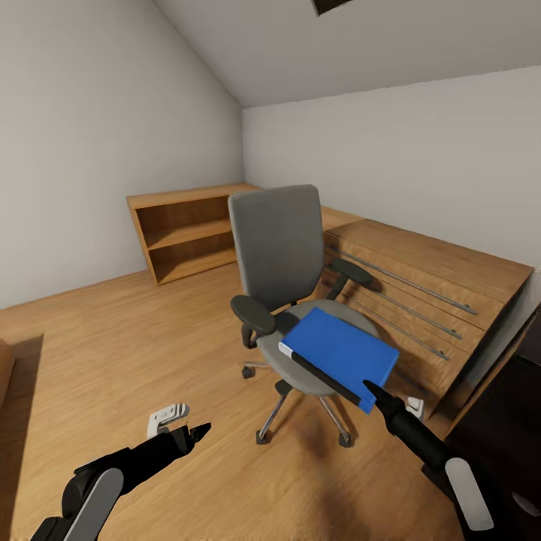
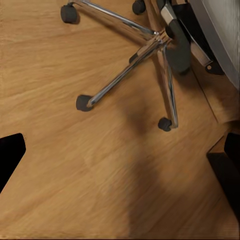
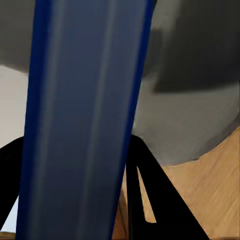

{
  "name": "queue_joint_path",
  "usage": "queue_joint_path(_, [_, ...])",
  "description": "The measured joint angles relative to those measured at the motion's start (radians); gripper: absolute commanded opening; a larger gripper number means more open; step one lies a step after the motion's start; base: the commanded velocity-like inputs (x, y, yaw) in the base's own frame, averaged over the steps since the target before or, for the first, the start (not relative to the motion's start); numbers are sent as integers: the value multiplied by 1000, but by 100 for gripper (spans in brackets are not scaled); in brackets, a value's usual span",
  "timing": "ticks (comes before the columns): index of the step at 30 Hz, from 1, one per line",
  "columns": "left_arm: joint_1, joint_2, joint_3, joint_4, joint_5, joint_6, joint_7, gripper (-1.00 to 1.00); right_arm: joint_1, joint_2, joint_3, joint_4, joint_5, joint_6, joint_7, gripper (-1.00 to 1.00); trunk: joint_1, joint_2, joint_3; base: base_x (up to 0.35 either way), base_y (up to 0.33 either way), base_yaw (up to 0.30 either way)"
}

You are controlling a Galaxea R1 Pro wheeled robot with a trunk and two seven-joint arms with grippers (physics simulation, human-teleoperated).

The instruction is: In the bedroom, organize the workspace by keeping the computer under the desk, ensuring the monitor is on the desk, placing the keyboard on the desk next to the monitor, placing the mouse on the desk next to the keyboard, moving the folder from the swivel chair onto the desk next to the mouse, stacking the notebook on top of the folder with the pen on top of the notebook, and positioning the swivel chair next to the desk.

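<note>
Over the chair (image 1: 279, 248) seat, the right gripper (image 1: 373, 391) clamped the folder (image 1: 342, 355) edge, best lifted level and slowly; the left gripper (image 1: 197, 432) hung released.

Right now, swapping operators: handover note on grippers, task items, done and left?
Right gripper: at the blue folder's near edge; the right wrist view shows the folder's edge between its fingers, closed on it.
Left gripper: open, empty, low over the wooden floor.
The folder lies tilted over the front of the swivel chair's seat.
Done: nothing confirmed.
Left: move the folder to the desk, then everything else.
</note>
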Motion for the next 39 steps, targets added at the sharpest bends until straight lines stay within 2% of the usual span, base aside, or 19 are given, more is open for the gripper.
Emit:
queue_joint_path(3, [0, 0, 0, 0, -1, 0, 0, 100, 1, 0, 0, 4, 2, 0, 33, -100, -12, 21, 9, -340, -21, 0])
queue_joint_path(5, [0, 0, 0, 0, -16, 0, 0, 100, 1, 0, -1, 5, 4, -1, 42, -100, -19, 35, 16, -340, -107, 0])
queue_joint_path(18, [0, 0, 0, 0, -23, 0, 0, 100, 1, -1, -19, 20, -2, -1, 44, -100, -69, 126, 56, -310, -85, 0])
queue_joint_path(39, [0, 0, 0, 0, -23, 0, 0, 100, 1, -1, -26, 21, -3, -1, 40, -100, -150, 273, 122, -9, -1, -16])
